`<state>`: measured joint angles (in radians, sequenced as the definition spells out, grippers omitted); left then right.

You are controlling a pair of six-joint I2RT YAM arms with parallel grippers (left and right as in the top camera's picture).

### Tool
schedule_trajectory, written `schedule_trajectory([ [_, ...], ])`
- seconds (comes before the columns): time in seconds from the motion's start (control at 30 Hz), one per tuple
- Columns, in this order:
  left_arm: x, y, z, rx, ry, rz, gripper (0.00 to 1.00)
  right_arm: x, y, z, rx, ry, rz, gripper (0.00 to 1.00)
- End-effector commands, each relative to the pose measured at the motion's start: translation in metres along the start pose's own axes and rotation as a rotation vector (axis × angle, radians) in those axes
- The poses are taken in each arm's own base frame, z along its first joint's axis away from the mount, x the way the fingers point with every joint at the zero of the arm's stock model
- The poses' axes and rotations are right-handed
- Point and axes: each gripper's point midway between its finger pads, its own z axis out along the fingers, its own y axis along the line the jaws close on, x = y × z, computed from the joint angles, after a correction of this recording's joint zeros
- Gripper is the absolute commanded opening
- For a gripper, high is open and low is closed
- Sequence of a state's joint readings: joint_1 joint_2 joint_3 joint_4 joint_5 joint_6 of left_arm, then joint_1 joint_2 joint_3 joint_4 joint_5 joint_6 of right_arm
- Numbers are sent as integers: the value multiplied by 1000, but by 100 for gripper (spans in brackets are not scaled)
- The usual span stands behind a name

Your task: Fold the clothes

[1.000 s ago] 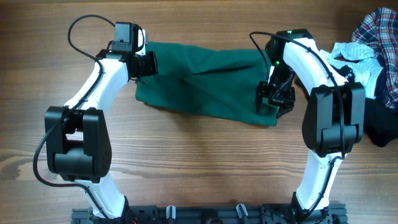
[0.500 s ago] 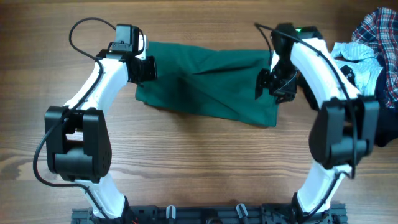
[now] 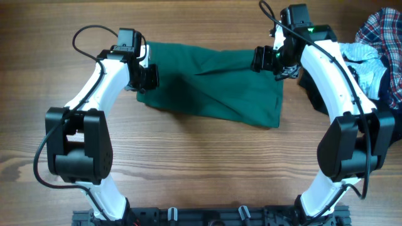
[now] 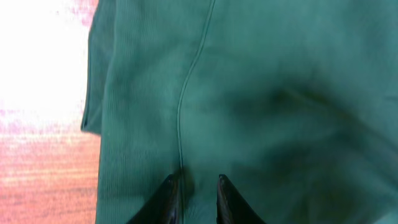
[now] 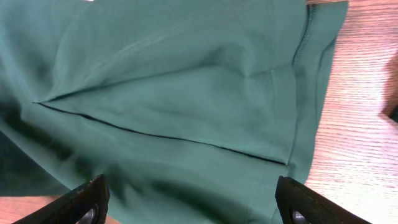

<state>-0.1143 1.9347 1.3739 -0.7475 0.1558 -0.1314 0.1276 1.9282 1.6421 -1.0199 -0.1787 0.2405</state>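
4 garments: 1 dark green garment [image 3: 213,88], 1 plaid shirt [image 3: 384,26], 1 pale-blue garment [image 3: 359,53], 1 black garment [image 3: 370,80]. 2 arms: left arm [image 3: 94,94], right arm [image 3: 333,69]. 1 table [image 3: 201,163].

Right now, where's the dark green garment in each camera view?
Overhead: the dark green garment lies spread out at top centre.
Left wrist: the garment fills nearly the whole frame, all but the left edge.
Right wrist: the garment covers most of the frame, hemmed edge at right.
Shared landmark: the wooden table, bare beside it in every view.
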Motion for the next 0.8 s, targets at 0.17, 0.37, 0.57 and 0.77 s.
schedule_trajectory([
  [0.17, 33, 4, 7, -6, 129, 0, 21, 19, -5, 21, -10, 70, -17, 85],
  [0.37, 59, 12, 19, -22, 189, -10, 23, 19, -4, 22, -18, 67, -36, 85],
  [0.57, 61, 17, 28, -37, 169, -7, 23, 20, 0, 21, -42, 75, -65, 82],
  [0.77, 53, 20, 32, -53, 130, -8, 20, -3, 8, 26, -75, -22, -145, 40],
])
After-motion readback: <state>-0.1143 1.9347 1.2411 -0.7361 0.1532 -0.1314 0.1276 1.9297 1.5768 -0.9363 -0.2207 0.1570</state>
